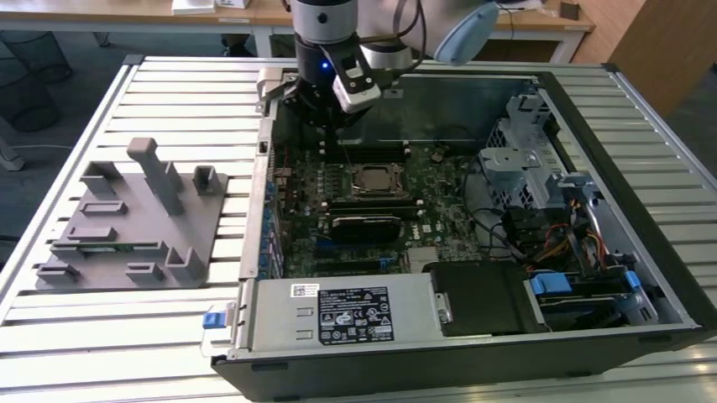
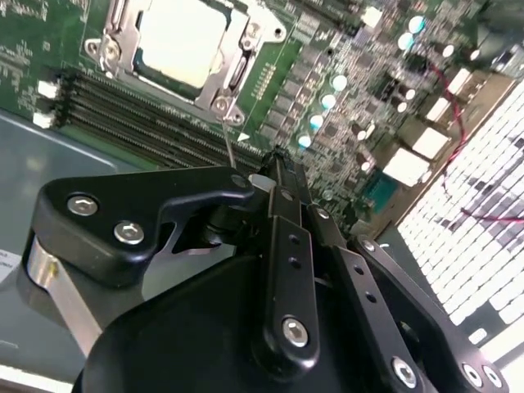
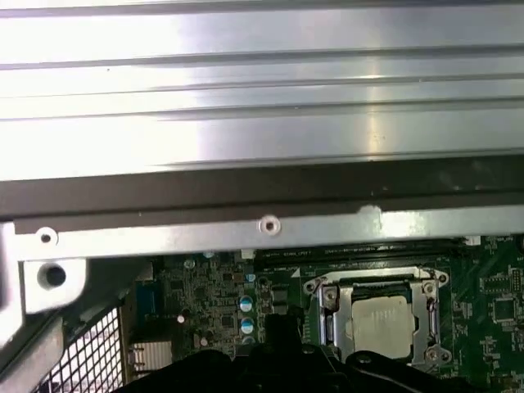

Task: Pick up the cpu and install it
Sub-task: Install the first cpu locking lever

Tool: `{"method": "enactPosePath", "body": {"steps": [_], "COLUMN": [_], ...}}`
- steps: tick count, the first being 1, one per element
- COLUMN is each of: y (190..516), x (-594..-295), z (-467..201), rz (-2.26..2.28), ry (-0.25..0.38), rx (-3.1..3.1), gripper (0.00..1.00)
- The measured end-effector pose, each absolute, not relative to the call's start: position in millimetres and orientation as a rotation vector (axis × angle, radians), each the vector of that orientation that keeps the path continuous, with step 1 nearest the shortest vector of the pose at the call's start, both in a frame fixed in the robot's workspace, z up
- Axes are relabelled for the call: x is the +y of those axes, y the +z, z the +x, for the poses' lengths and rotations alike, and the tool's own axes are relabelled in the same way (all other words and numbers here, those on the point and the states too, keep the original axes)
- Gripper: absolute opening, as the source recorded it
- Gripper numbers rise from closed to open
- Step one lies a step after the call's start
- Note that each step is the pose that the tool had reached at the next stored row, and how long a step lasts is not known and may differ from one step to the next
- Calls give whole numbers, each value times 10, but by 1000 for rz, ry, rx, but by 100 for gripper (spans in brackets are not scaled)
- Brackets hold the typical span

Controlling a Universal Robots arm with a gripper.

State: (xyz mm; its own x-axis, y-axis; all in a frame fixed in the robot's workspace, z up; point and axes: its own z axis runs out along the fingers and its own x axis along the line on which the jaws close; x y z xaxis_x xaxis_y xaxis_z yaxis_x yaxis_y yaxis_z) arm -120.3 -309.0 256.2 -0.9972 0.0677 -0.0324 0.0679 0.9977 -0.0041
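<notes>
I see the flat square cpu [image 1: 370, 179] [image 2: 181, 39] [image 3: 381, 319], its top dull silver metal, lying level inside the silver metal-framed socket [image 1: 371, 180] on the green motherboard [image 1: 442, 189]. My black gripper [image 1: 319, 113] [image 2: 278, 168] hovers just beyond it; its jaws look pressed together, gripping nothing.

A: Even daylight across the slatted worktop [image 1: 134, 336]; the open computer case [image 1: 627, 277] is darker inside, shadowed beneath the arm.

B: In the first wrist view, strong glare streaks the metal slats [image 3: 262, 90].

A: In the second wrist view the black claw [image 2: 278, 176] is fairly sharp, the motherboard [image 2: 344, 74] beyond no sharper.
</notes>
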Motion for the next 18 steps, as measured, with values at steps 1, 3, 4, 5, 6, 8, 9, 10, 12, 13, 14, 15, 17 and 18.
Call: {"method": "enactPosePath", "body": {"steps": [1, 3, 4, 5, 6, 8, 9, 10, 12, 13, 14, 15, 17, 18], "y": [2558, 2553, 2551, 2550, 2549, 2548, 2547, 2546, 2546, 2546, 2545, 2545, 2545, 2545], "x": [-3075, -3053, -3040, -3028, -3017, -3001, -2998, -2997, -2997, -2997, -2997, -2997, -2997, -2996], "z": [-1203, -1204, -1204, -1203, -1202, -1183, -1167, -1154, -1142, -1135, -1125, -1110, -1067, -1042], "rz": [105, 105, 104, 103, 102, 100, 100, 100, 100, 100, 100, 100, 100, 100], "ry": [-8, -8, -8, -8, -8, -8, -8, -8, -8, -8, -8, -8, -8, -8], "rx": [3108, 3108, 3108, 3108, 3108, 3108, 3108, 3108, 3108, 3108, 3108, 3108, 3108, 3108], "gripper": [11, 11, 11, 11, 11, 11, 11, 11, 11, 11, 11, 11, 11, 11]}}
